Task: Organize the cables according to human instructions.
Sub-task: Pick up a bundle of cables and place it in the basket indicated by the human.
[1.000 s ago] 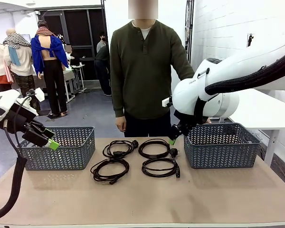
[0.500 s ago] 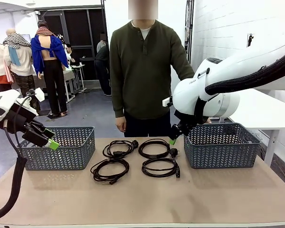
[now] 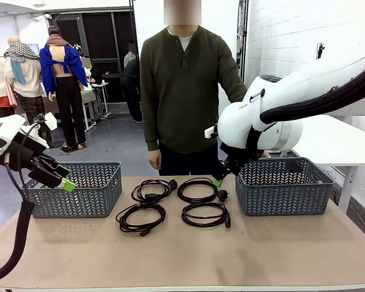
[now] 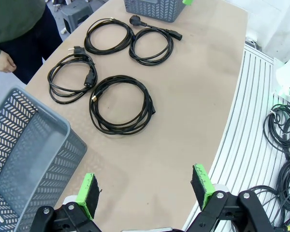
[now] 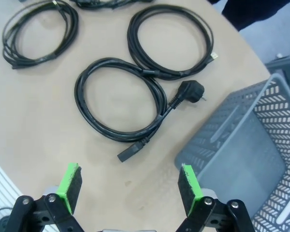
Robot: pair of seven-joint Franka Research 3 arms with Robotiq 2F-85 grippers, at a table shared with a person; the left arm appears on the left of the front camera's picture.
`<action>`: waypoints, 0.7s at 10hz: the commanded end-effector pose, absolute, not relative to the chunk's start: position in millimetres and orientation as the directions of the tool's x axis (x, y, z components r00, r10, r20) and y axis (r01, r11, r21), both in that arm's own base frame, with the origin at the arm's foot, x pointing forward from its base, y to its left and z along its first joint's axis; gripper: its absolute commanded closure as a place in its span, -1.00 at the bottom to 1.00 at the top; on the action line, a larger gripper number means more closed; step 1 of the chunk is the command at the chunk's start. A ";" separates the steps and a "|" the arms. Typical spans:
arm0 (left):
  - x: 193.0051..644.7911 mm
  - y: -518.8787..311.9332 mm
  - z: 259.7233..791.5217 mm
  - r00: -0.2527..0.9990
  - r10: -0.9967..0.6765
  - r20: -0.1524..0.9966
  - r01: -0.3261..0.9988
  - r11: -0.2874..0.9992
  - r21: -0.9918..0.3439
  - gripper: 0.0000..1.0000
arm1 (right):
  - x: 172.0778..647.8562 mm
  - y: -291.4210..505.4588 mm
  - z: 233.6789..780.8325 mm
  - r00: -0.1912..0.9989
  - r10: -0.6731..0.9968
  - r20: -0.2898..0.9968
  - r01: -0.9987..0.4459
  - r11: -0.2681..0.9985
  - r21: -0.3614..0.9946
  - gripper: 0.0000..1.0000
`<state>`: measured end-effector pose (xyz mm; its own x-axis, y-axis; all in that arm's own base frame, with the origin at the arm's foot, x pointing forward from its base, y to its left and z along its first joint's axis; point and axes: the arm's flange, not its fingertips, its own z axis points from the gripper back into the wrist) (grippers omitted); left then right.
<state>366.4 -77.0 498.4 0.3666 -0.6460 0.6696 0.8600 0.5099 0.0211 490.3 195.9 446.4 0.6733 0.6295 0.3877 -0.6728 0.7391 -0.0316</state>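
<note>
Four black cables lie coiled mid-table between two baskets: back left (image 3: 151,196), back right (image 3: 198,201), front left (image 3: 140,205) and front right (image 3: 204,204). My left gripper (image 3: 64,180) hangs open above the table on the near side of the left basket, nothing between its green pads. From its wrist I see my left gripper (image 4: 145,189) over bare table, with the nearest cable (image 4: 121,130) ahead. My right gripper (image 3: 218,180) is open beside the right basket, above the right-hand coils. My right gripper (image 5: 129,184) looks down on a cable (image 5: 79,96) with a round plug (image 5: 191,91).
A grey mesh basket (image 3: 79,204) stands at the left, another (image 3: 280,201) at the right. A person in a dark green top stands at the far side, one hand (image 3: 154,159) hanging down. Bare tabletop (image 3: 188,255) stretches along the near edge.
My right arm has edged slightly to the left. The left arm, the cables and the person stay as they were.
</note>
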 end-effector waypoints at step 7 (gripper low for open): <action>369.4 -73.9 497.4 0.349 -0.645 0.680 0.870 0.493 0.021 -1.00 | 529.9 230.2 436.0 0.761 0.622 0.187 -0.624 0.780 -0.054 -1.00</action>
